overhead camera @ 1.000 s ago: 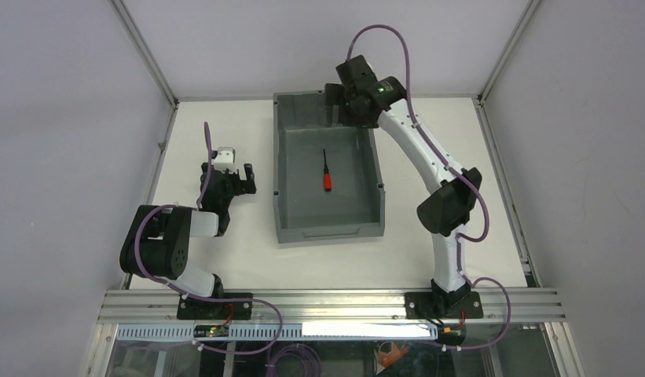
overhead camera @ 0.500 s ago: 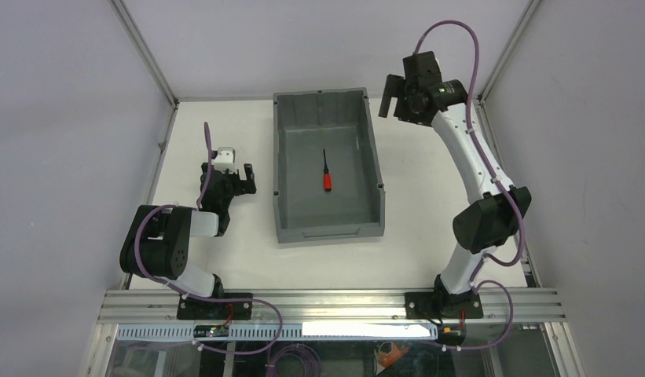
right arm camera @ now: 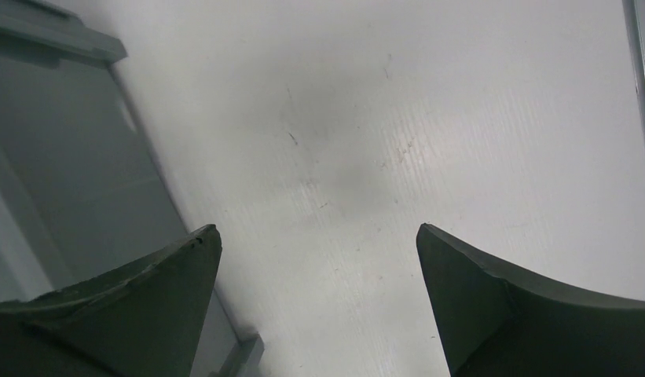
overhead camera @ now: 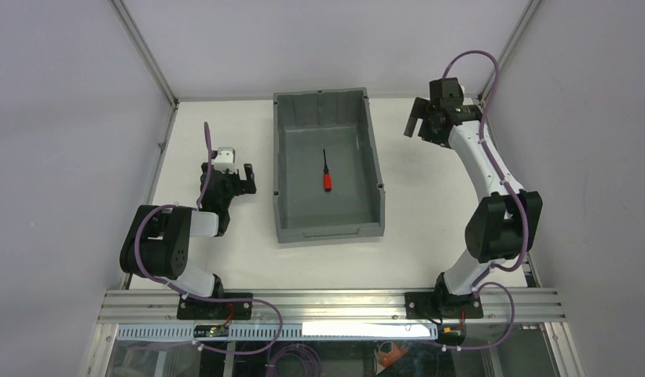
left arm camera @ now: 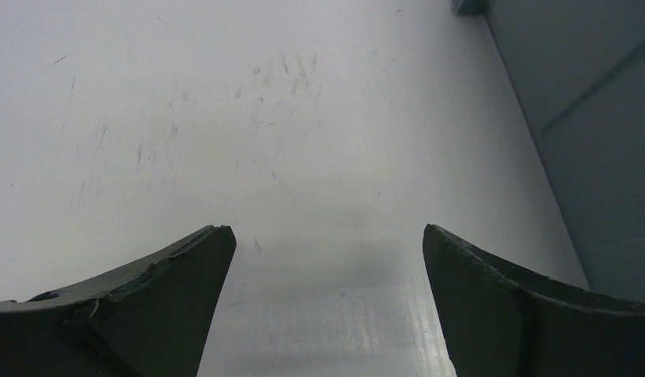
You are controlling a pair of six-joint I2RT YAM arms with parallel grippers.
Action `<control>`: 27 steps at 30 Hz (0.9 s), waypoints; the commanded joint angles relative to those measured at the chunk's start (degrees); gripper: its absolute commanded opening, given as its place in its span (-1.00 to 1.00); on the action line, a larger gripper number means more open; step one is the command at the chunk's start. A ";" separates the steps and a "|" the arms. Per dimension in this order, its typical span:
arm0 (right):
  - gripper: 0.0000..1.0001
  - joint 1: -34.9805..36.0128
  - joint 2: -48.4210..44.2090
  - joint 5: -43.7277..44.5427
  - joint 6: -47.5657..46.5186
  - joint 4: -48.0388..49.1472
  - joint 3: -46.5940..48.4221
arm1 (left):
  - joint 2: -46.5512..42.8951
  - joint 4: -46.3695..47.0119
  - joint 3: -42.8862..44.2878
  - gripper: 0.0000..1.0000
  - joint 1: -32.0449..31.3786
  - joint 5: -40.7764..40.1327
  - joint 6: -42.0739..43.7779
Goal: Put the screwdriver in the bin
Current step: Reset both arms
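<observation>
The screwdriver (overhead camera: 326, 172), red handle and thin black shaft, lies on the floor of the grey bin (overhead camera: 378, 165) near its middle. My right gripper (overhead camera: 417, 124) is open and empty, up over the white table to the right of the bin's far right corner. In the right wrist view its open gripper (right arm camera: 317, 236) frames bare table, with the bin's outer wall (right arm camera: 75, 181) at the left. My left gripper (overhead camera: 239, 174) is open and empty, low over the table left of the bin. In the left wrist view the gripper (left arm camera: 327, 232) frames bare table, the bin wall (left arm camera: 594, 149) at the right.
The white table (overhead camera: 429, 212) lies inside a metal frame with grey walls on three sides. An aluminium rail (overhead camera: 327, 305) runs along the near edge by the arm bases. A frame strip (right arm camera: 641, 71) shows at the right wrist view's right edge.
My right arm has swung right and drawn back, from over the bin's far right corner to beside the bin over the table. The screwdriver and left arm have not moved.
</observation>
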 commanded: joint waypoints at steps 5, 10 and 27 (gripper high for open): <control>0.99 -3.73 -4.99 -1.95 0.13 13.08 -10.86 | -1.83 1.61 -0.20 0.98 0.60 0.88 -0.49; 0.99 -5.36 -3.54 -5.51 0.03 17.17 -16.08 | -1.83 1.59 -0.20 0.98 0.58 0.88 -0.47; 0.99 -5.99 -1.12 -12.09 -2.96 30.84 -27.00 | -1.79 1.60 -0.20 0.98 0.60 0.88 -0.43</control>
